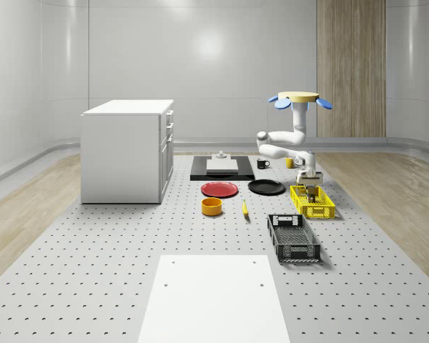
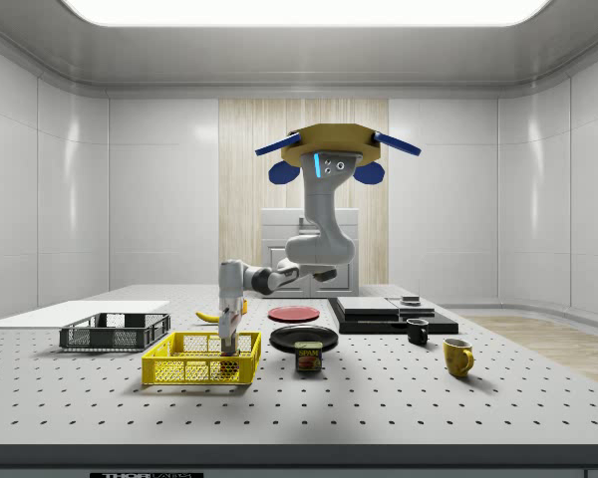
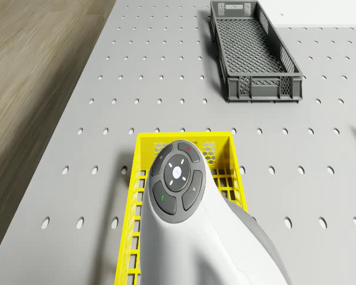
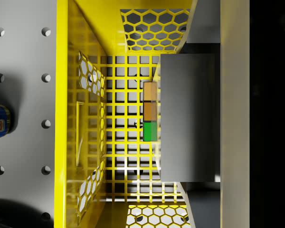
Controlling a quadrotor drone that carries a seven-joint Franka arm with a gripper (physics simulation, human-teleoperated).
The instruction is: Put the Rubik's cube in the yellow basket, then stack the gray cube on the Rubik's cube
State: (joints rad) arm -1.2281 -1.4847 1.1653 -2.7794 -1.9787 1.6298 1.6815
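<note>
Jaws: clamped on the gray cube (image 4: 187,116), a plain matte block with flat faces and square edges, gripped on two opposite sides. They are lowered inside the yellow basket (image 4: 61,118).

Rubik's cube (image 4: 150,111): in the basket, under the gray cube. In the wrist view one strip of glossy tiles shows past the gray edge, two orange and one green. Whether the two cubes touch cannot be told.

Basket: rectangular yellow plastic, with an open square-grid floor and honeycomb-perforated walls. It stands on the counter (image 1: 114,271), a pale gray slab drilled with regular rows of holes.

Arm (image 2: 319,239): smooth white rounded links, bent down from the drone and reaching to the side view's left.

Drone (image 1: 300,96): a tan disc body with blue rotors. It hovers above the counter, off to the side view's right of the basket.

Nearby: a dark gray mesh crate (image 1: 294,238), long and rectangular, lies near the basket. A small printed tin (image 2: 309,357) stands just beside the basket, and a glossy black plate (image 1: 266,187) lies near it
</note>
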